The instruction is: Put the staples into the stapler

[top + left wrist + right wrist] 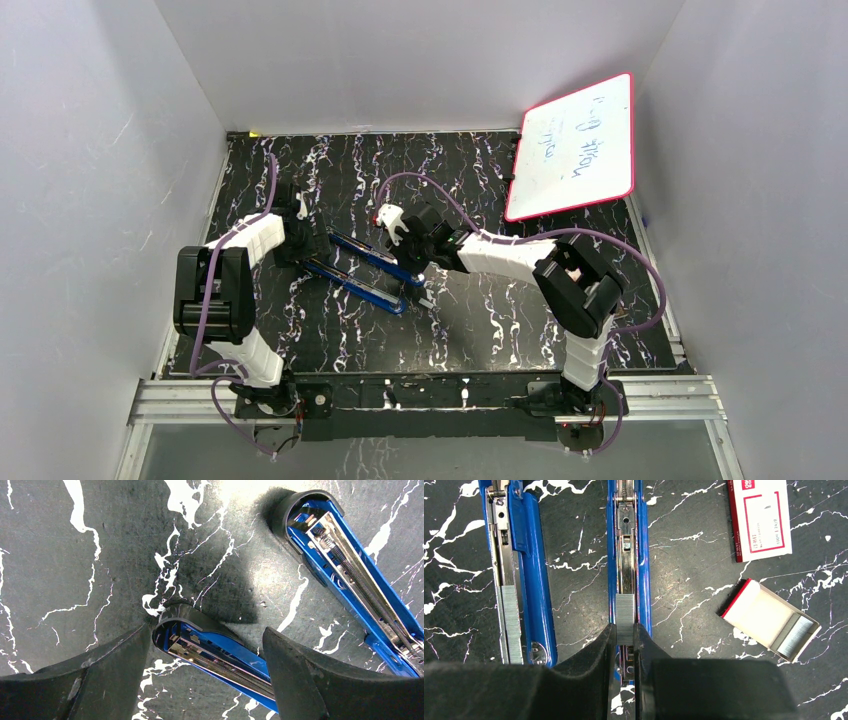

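Tray (756, 612) holds staples (795, 636) at 1 end.

Bare table (579, 555) between staplers (536, 570) — boxes (760, 520) beside

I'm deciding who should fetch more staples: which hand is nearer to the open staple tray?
Right. The right hand pinches the staples over a stapler just beside the tray. The left hand stands open around a stapler's black end cap, farther from the tray.
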Robot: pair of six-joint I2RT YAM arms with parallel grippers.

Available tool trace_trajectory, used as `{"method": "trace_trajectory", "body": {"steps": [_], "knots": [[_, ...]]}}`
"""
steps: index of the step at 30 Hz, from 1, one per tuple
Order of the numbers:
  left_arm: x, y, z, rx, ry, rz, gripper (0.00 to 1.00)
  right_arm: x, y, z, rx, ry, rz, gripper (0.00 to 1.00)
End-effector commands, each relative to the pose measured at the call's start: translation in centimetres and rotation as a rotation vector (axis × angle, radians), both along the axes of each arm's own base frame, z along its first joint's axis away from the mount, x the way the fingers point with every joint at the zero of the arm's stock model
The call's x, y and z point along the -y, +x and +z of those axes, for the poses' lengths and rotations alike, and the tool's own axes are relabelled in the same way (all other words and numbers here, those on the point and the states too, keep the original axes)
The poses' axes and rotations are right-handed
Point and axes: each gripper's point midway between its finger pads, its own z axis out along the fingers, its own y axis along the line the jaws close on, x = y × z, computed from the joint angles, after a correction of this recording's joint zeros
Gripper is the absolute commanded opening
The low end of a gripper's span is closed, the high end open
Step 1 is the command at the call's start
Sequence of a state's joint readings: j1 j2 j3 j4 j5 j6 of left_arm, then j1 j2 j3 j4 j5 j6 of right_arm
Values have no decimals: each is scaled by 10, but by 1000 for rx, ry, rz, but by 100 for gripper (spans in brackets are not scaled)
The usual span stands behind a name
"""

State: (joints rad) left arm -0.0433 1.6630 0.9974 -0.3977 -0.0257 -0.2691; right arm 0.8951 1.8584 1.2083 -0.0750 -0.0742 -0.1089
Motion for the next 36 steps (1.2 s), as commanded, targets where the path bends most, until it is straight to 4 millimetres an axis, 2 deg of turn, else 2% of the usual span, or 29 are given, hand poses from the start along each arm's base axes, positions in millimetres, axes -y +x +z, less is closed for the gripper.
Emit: {"method": "trace_trajectory", "body": {"steps": [1, 28, 36], "knots": [[2, 5, 9, 14, -5, -12, 81, -6, 7, 7, 23, -1, 0, 0], [2, 4, 9, 11, -6, -12, 80, -2, -1, -10, -55, -92, 37, 3], [2, 4, 9, 11, -7, -13, 81, 4, -2, -15, -74, -131, 23, 4]]}}
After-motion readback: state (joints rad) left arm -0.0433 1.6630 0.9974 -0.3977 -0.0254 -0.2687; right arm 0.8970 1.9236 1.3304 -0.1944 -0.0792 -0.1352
